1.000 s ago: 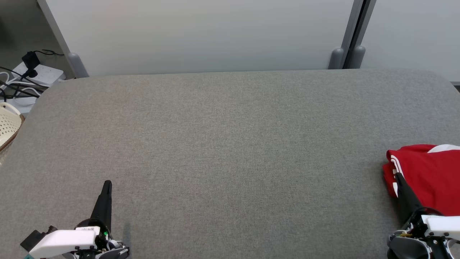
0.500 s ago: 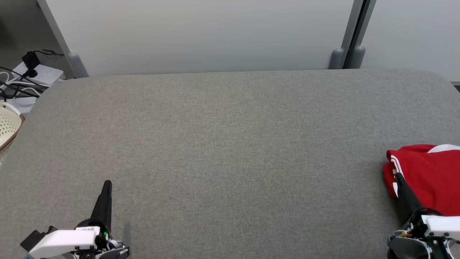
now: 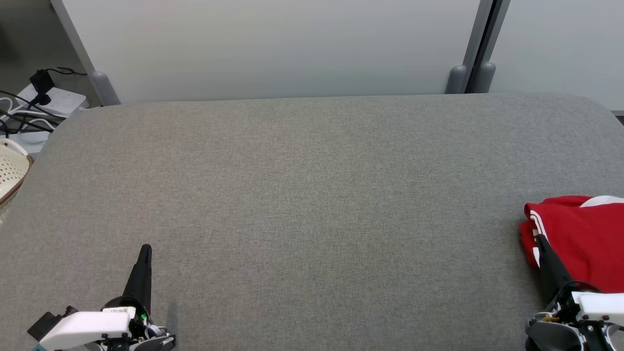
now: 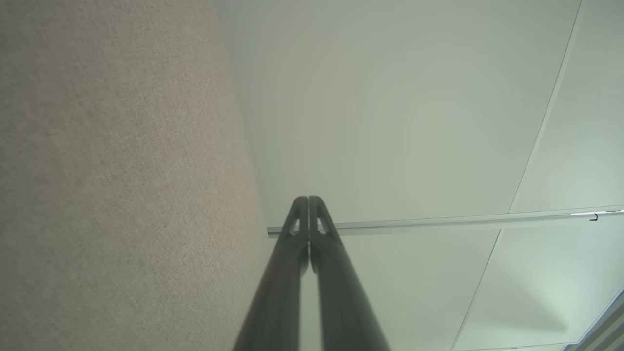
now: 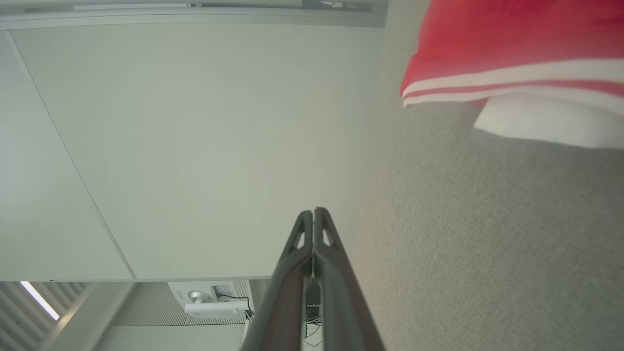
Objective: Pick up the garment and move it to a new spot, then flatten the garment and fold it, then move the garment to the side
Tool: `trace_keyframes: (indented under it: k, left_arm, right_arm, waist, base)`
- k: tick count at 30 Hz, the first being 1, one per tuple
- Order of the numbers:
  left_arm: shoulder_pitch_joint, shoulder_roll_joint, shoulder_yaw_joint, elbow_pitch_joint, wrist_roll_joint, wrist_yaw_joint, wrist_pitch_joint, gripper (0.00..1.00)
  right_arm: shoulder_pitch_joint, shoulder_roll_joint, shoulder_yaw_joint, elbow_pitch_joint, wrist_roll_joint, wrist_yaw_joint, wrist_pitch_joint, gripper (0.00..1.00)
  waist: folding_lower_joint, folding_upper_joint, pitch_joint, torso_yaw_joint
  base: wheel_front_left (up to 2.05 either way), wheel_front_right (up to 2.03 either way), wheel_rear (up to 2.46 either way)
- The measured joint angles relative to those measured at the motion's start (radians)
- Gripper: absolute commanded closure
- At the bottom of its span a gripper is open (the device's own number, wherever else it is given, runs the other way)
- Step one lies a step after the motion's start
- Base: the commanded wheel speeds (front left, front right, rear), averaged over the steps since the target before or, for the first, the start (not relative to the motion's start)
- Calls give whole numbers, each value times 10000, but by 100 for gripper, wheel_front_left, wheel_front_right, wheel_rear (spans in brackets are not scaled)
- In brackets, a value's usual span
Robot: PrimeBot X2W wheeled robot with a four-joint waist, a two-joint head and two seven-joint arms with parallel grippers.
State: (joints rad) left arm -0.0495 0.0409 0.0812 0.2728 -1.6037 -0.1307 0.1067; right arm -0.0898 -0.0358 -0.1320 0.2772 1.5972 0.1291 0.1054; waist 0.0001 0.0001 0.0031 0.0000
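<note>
Nothing has moved since a second ago; left gripper [image 3: 145,251] and right gripper [image 3: 540,240] are clenched, empty; garment [image 3: 580,234] lies neatly folded at the table [image 3: 312,195] edge, just beside the right gripper; the job seems done; next, keep both grippers still and shut.

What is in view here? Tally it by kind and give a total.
red garment: 1
tools: 2 (left tool, right tool, both shut)
cream basket: 1
white power strip: 1
Total: 5

The garment [image 3: 580,234] lies at the table's [image 3: 312,195] near right; a basket [image 3: 9,170] and power strip [image 3: 58,100] sit left; panels [image 3: 273,48] stand behind.
</note>
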Motion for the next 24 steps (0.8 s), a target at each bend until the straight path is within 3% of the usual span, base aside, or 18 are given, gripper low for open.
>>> trace_keyframes:
  k: [24]
  left_arm:
    - [-1,0,0,0,0,0,0,100]
  right_arm:
    - [3,0,0,0,0,0,0,100]
  waist:
    - [-1,0,0,0]
  base:
    - [0,0,0]
